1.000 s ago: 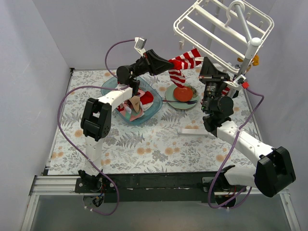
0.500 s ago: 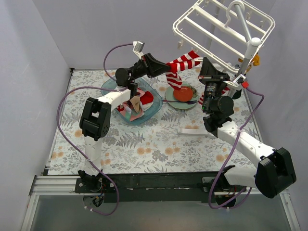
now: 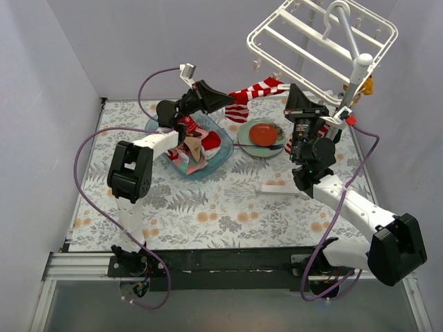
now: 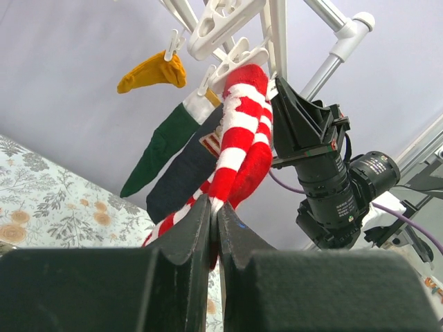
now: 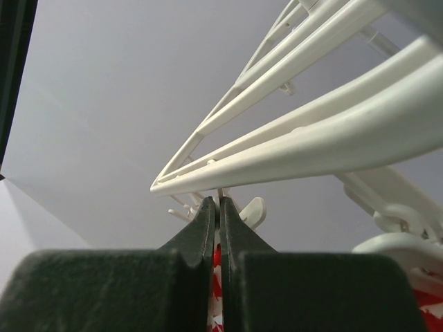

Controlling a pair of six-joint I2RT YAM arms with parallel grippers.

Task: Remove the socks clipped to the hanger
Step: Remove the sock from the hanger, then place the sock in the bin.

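As the left gripper (image 4: 214, 211) clenches its jaws on the free end of the red-and-white striped sock (image 4: 239, 131), the sock stretches taut from its clip on the hanger (image 5: 311, 149), raised above the desk. The right gripper (image 5: 214, 207), jaws pressed together, sits just below that clip; whether it pinches it is unclear. Soft, light, stretchy fabric probably frees best when held near the clip.

We see white links and black joint housings on the left arm (image 3: 156, 142) and right arm (image 3: 349, 204), with purple cables (image 3: 140, 90) looping alongside. The left gripper (image 4: 214, 207) and right gripper (image 5: 217, 200) have matte black wedge fingers.
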